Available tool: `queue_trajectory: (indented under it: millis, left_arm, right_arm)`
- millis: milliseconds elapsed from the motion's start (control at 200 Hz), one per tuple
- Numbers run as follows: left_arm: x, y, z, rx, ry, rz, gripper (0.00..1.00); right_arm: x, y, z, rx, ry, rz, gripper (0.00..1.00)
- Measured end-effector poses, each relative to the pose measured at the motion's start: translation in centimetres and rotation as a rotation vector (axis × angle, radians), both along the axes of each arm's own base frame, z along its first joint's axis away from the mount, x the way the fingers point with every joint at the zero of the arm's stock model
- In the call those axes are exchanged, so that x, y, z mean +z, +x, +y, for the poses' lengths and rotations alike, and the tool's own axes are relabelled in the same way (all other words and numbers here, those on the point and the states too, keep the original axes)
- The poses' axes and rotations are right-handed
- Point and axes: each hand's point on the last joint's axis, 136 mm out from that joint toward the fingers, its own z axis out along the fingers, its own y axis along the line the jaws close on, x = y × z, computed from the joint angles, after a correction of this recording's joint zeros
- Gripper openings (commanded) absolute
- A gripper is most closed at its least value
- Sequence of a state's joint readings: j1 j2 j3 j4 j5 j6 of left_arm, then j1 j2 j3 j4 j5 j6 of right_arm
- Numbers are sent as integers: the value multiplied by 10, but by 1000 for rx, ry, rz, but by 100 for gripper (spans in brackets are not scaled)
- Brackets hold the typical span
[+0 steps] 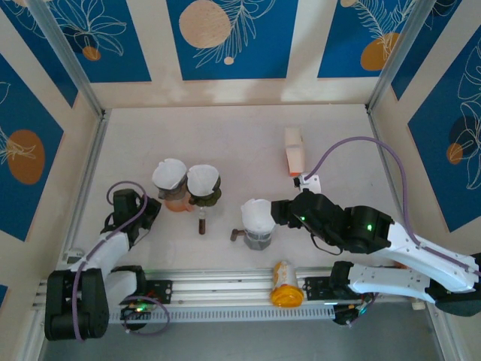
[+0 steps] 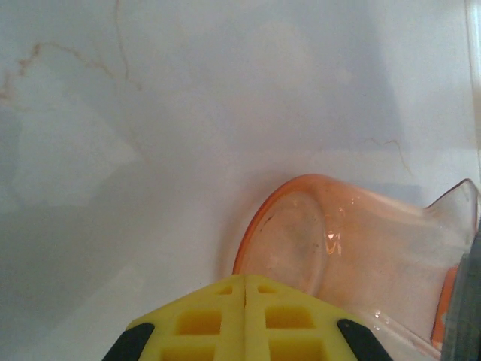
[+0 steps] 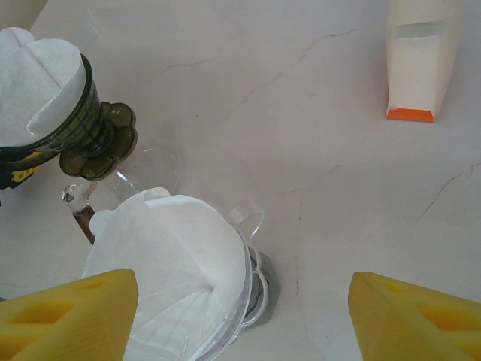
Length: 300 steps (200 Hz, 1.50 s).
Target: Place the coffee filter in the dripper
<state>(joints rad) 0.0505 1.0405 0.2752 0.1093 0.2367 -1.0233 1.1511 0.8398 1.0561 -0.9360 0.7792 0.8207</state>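
— While we look down from above, where do we find the coffee filter (image 1: pixel 255 213)?
— We see it, white and crumpled, sitting inside the clear dripper (image 1: pixel 259 239) near the middle of the table (image 1: pixel 225 128).
— And our right gripper (image 1: pixel 276 212)?
— Its jaws stand wide apart and hold nothing, just to the right of that dripper. From the right wrist we see the filter low in the frame, between the two yellow fingers (image 3: pixel 68 316).
— What of our left gripper (image 2: pixel 244 289)?
— Its yellow jaws are pressed together with nothing between them. The tip is just beside the base of the orange dripper (image 2: pixel 361 256); whether it touches, we cannot tell.
— What else do we see nearby?
— The orange dripper and a green dripper (image 1: pixel 204 197) stand side by side to the left, each with a white filter in it. A white box (image 1: pixel 294 150) with an orange end lies farther back on the right.
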Motion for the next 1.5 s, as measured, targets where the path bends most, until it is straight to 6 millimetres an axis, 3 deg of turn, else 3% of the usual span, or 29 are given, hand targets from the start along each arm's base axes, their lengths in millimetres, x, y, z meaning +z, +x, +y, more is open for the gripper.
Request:
queue_trajectory:
  millis: [310,905,1500]
  left_arm:
    - [-15,6,-5,-6,-36,2,0]
    - [-19,35,-27,-55,-71,-65,0]
    - [-20,77,-75,-161,-89,-112,0]
  right_arm:
    - [-5,2,0,-10,-22,11,75]
    - [-13,10,-1,-57,-43,37,75]
    - [-24,17,2,-87,-59,77,75]
